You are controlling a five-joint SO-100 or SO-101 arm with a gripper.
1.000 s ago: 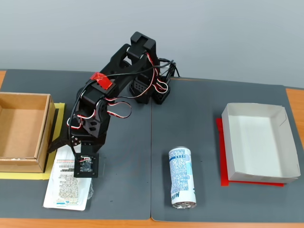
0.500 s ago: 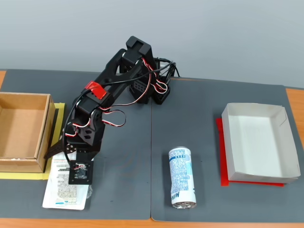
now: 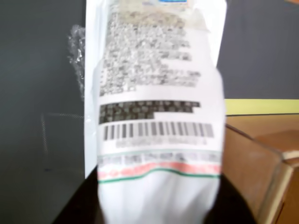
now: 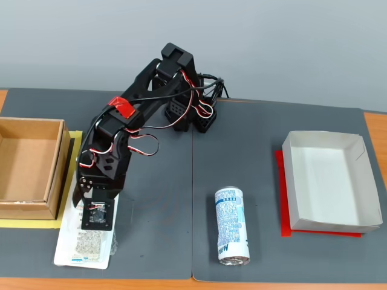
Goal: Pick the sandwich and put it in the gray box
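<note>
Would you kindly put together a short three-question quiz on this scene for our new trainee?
1. True or false: the flat white plastic-wrapped sandwich pack already lies in the shallow pale gray cardboard tray.
2. In the fixed view, the blue-and-white printed can lies: A) inside the brown cardboard box; B) on the mat between the sandwich pack and the gray tray; C) under the black gripper.
3. Fill in: in the wrist view, the printed label shows a ______ beneath the block of text.

Key
1. False: it lies on the dark mat beside the brown box, with the gripper over its upper end.
2. B
3. barcode
</note>
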